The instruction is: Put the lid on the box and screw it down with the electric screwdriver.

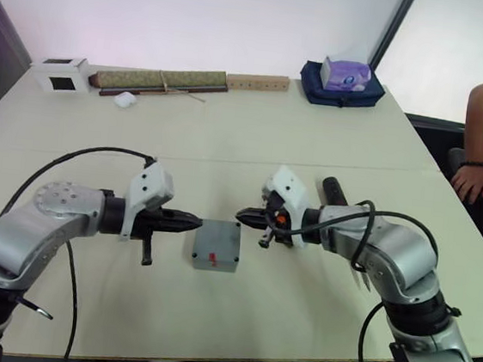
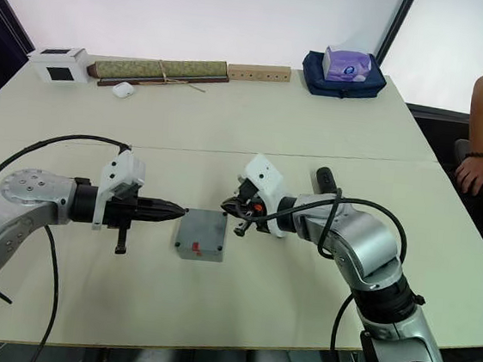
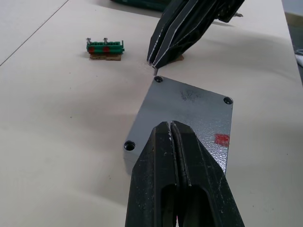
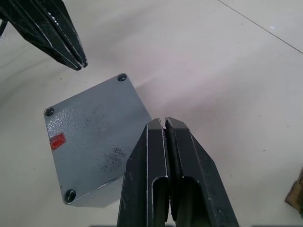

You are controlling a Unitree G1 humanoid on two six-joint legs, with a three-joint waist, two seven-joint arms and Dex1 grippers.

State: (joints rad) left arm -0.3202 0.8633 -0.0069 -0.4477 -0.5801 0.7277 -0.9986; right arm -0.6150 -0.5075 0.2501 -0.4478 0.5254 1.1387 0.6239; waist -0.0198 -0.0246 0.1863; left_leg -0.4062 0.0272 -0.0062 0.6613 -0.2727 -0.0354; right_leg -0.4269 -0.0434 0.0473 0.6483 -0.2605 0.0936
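Now the lid (image 1: 217, 244) sits square on the box (image 4: 106, 190), closed face up, roughly midway along the bench (image 1: 314, 145) and nearer its front edge than its back. A small red mark (image 3: 221, 139) shows on the lid's outer face, and dark screw holes sit in its corners.

Both grippers flank it at the same depth. The left gripper (image 1: 196, 222) points in from the left, its two black fingers (image 3: 175, 156) pressed together with nothing between them, the tips just beside the lid's left edge. The right gripper (image 1: 242, 216) points in from the right, clenched on a small screw, its tips hovering just off the lid's far right corner. The two sets of fingertips are near each other but apart.

Just behind the right forearm a black cylindrical tool, seemingly the electric screwdriver (image 1: 332, 190), lies on the bench, mostly hidden by the arm. In the left wrist view a small green and red connector block (image 3: 105, 47) lies on the bench beyond the lid.

Farther back, along the rear edge, stand a white carton (image 1: 61, 75) with a black square at the left corner, a long green bundle (image 1: 160, 80) tied with string, a wooden block (image 1: 258, 82), and a dark blue bag (image 1: 341, 89) with a purple tissue pack on it. A small white object (image 1: 126, 99) lies in front of the bundle. A person's hand (image 1: 471, 180) rests off the right edge.
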